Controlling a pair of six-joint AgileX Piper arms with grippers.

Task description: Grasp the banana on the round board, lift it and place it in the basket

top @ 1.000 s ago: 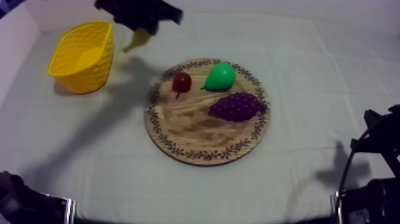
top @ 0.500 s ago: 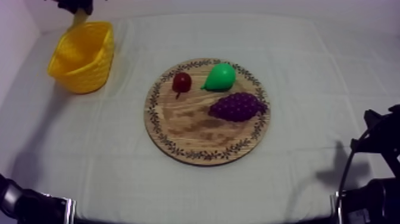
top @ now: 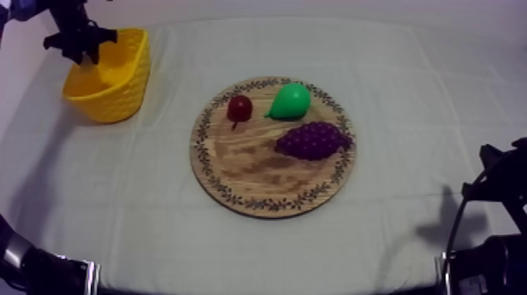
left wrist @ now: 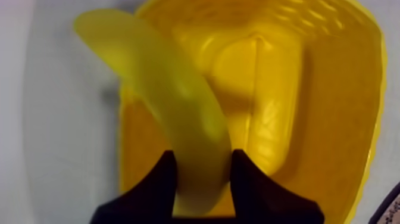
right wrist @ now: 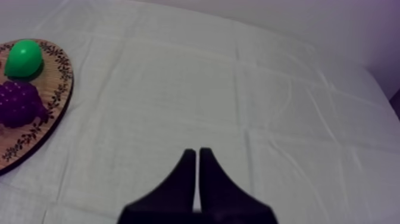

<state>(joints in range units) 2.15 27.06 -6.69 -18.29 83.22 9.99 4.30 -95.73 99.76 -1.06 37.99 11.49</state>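
My left gripper (left wrist: 202,176) is shut on the yellow banana (left wrist: 172,101), gripping it near one end; the rest of the fruit curves away over the yellow basket (left wrist: 309,119), whose inside lies right below. From above, the left gripper (top: 81,49) hangs over the far left rim of the basket (top: 118,78) at the table's back left. The round wooden board (top: 259,176) lies mid-table with a small red fruit (top: 239,108), a green pear (top: 290,102) and purple grapes (top: 312,140). My right gripper (right wrist: 197,164) is shut on nothing, low over bare cloth.
The right arm (top: 490,227) rests at the table's front right edge. Seen from it, the board's rim (right wrist: 41,134) with the pear (right wrist: 24,58) and grapes (right wrist: 18,102) lies off to the side. Grey-white cloth stretches between the basket and the board.
My left arm has carried the banana leftward from behind the board to over the basket and come lower there. The right arm and the fruit on the board have not moved.
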